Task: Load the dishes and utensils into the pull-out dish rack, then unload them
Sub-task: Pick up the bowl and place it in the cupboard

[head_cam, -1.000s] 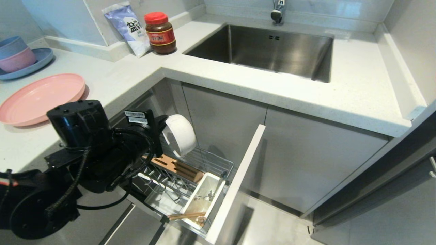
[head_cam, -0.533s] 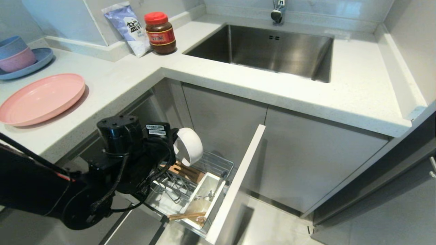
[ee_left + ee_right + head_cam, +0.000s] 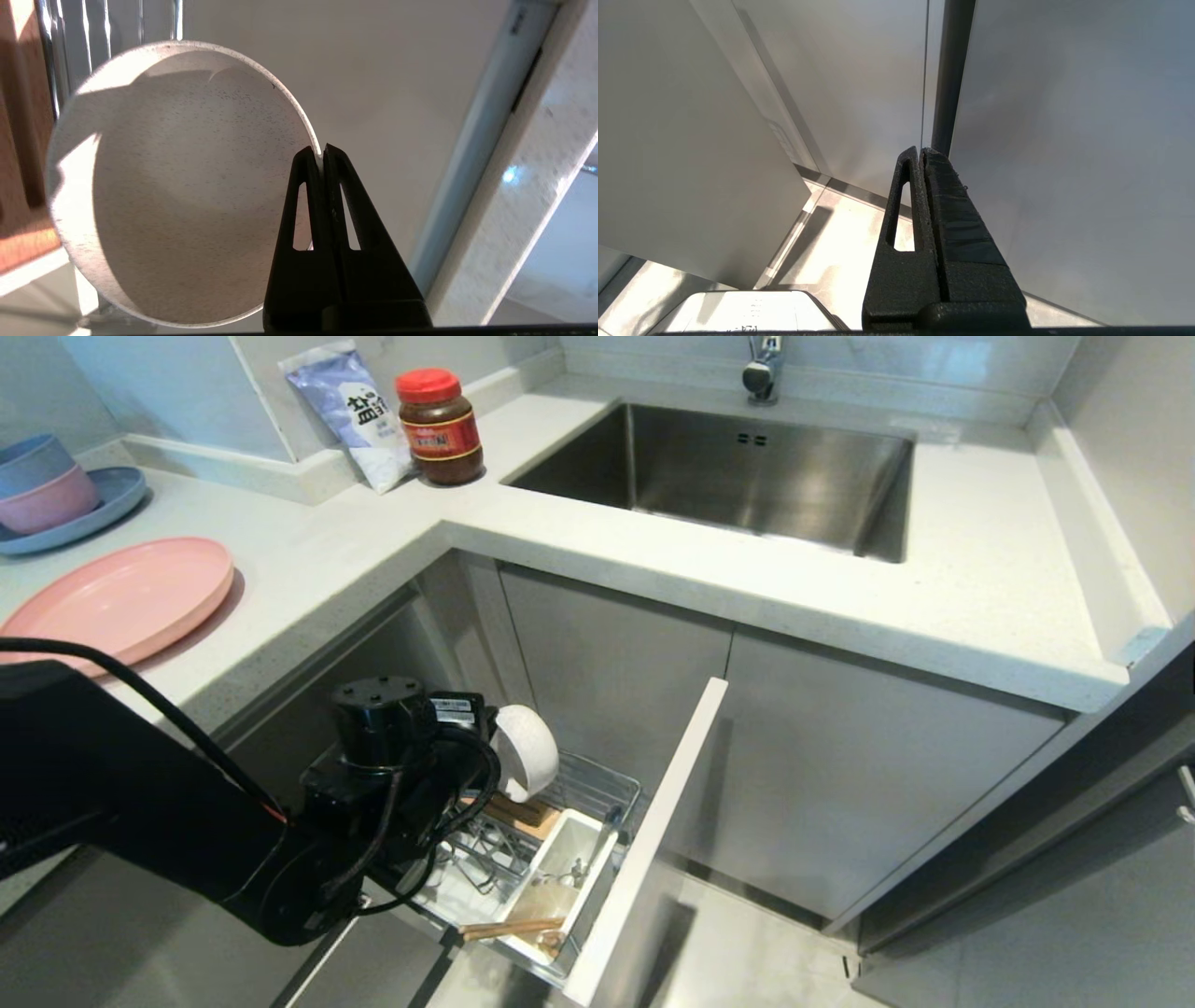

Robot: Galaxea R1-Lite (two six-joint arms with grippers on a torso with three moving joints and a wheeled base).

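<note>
Your left gripper (image 3: 322, 154) is pinching the rim of the white bowl (image 3: 528, 763) over the back of the dish rack (image 3: 597, 786).

You are looking at the bowl turned on edge, its hollow facing the wrist camera, with the two black fingers (image 3: 306, 186) closing tight on its rim and no gap showing between them. The bowl is hanging just above the wooden strip (image 3: 523, 814) at the rear of the pulled-out rack; you cannot tell whether it is touching the wires. The chopsticks (image 3: 509, 927) are lying at the near end of the white caddy (image 3: 597, 859), and the fork (image 3: 568, 875) is sitting inside it. The pink plate (image 3: 121, 602) is resting flat on the counter (image 3: 579, 537), well apart from the rack. Your right gripper (image 3: 920, 151) is hanging beside a cabinet panel, fingers pressing together on nothing.
</note>
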